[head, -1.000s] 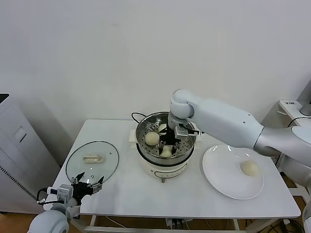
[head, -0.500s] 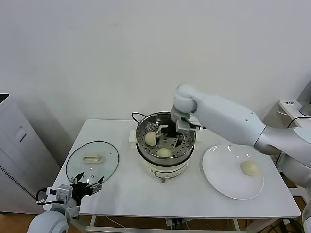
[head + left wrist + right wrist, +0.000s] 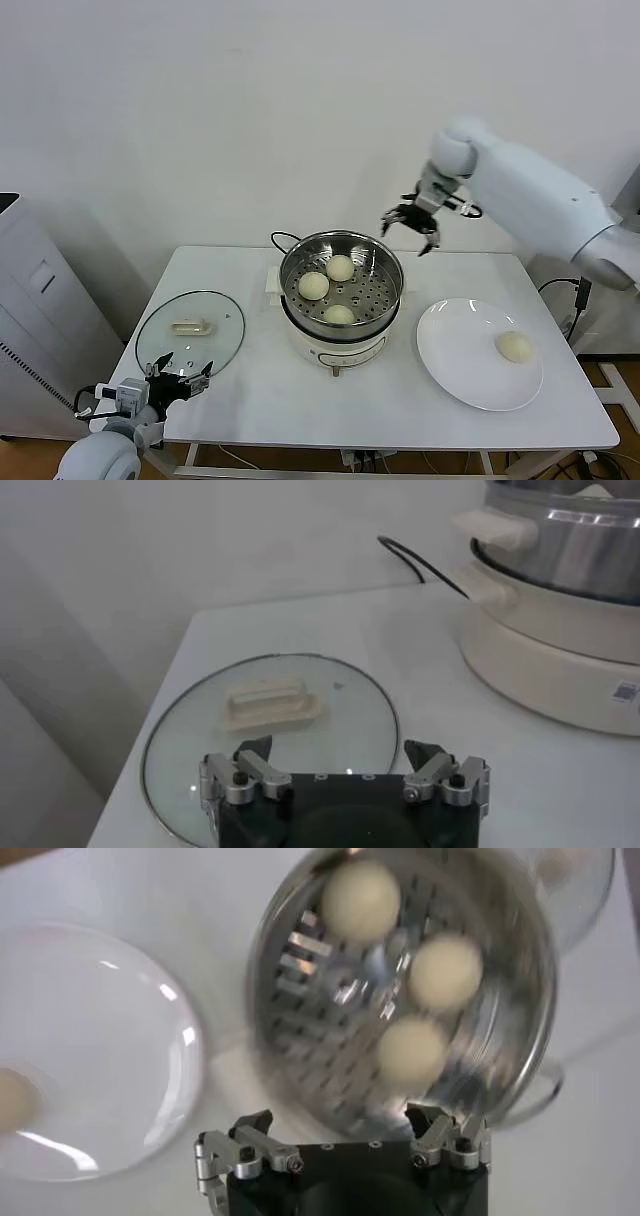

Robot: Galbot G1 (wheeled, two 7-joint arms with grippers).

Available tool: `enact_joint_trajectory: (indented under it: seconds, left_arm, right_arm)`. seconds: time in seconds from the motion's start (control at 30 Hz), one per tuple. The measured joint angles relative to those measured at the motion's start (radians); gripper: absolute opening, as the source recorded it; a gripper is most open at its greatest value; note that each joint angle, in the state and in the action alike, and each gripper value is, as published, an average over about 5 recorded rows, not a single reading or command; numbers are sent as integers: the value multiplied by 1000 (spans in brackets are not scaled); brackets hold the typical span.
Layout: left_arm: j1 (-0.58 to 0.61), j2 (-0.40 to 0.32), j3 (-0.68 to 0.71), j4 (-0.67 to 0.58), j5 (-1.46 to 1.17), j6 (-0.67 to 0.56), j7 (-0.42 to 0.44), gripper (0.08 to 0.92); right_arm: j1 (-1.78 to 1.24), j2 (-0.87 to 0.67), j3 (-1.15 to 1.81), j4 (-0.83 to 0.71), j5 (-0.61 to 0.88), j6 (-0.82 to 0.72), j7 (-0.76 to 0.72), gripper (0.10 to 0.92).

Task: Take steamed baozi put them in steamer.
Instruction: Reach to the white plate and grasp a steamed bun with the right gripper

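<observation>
Three cream-white baozi (image 3: 339, 267) (image 3: 313, 285) (image 3: 339, 314) lie in the shiny steel steamer (image 3: 294, 255) on its white cooker base. The right wrist view shows them from above (image 3: 445, 970) in the steamer (image 3: 300, 988). A fourth baozi (image 3: 514, 346) sits on the white plate (image 3: 450, 350) at the right. My right gripper (image 3: 412, 218) is open and empty, raised above and to the right of the steamer. My left gripper (image 3: 178, 379) is open and empty, parked low at the table's front left corner.
The flat glass lid (image 3: 190, 330) lies on the table left of the steamer, just beyond my left gripper; it also shows in the left wrist view (image 3: 270, 720). A black cord (image 3: 280, 238) runs behind the cooker. The white wall stands close behind the table.
My right gripper has lifted out of the steamer, up and to the right, leaving a third baozi inside. The left arm has not moved.
</observation>
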Motion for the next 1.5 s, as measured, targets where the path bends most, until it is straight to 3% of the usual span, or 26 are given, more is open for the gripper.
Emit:
enact_joint_trajectory:
  seconds: [0.3,0.7,1.5]
  left_arm:
    - [0,1,-6,0,-5,1,0,823]
    - [0,3,-9,-2,-6,2,-1,823]
    - [-1,5,-6,2,-6,3,-1,823]
  right_arm:
    - [-28,-94,-1,-128,33,-120,-8,823]
    - [-193,-197,105,-188,1,-184,27,823]
    - [-440,-189,320,-289,-155,-200,100,823]
